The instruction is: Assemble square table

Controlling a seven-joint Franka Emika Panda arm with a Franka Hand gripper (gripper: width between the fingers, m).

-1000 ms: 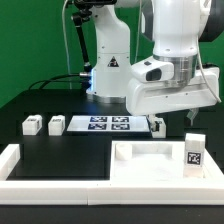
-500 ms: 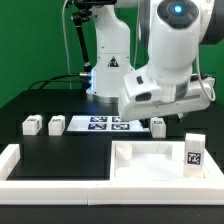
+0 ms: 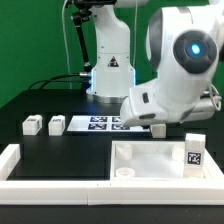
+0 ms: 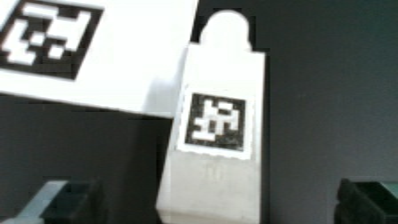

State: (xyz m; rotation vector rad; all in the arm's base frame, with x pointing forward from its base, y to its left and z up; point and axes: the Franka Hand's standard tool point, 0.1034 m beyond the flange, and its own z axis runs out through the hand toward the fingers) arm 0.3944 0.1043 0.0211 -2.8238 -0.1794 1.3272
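Observation:
The square table slab (image 3: 150, 158) lies at the front right of the exterior view, rim up, with one tagged leg (image 3: 194, 152) standing on its right corner. Two loose legs (image 3: 31, 125) (image 3: 56, 125) lie at the exterior view's left. Another leg (image 3: 158, 127) lies beside the right end of the marker board (image 3: 105, 123). In the wrist view this leg (image 4: 217, 120) lies lengthwise between the fingers, tag up, peg end away. My gripper (image 4: 217, 205) is open, one finger (image 4: 63, 200) on each side of the leg and apart from it. In the exterior view the arm hides the gripper.
A long low white border rail (image 3: 55, 182) runs along the front and up the left side. The robot base (image 3: 108, 70) stands at the back with cables to its left. A corner of the marker board (image 4: 80, 50) shows in the wrist view.
The arm has tilted a lot, over the leg beside the marker board. The parts on the table have not moved.

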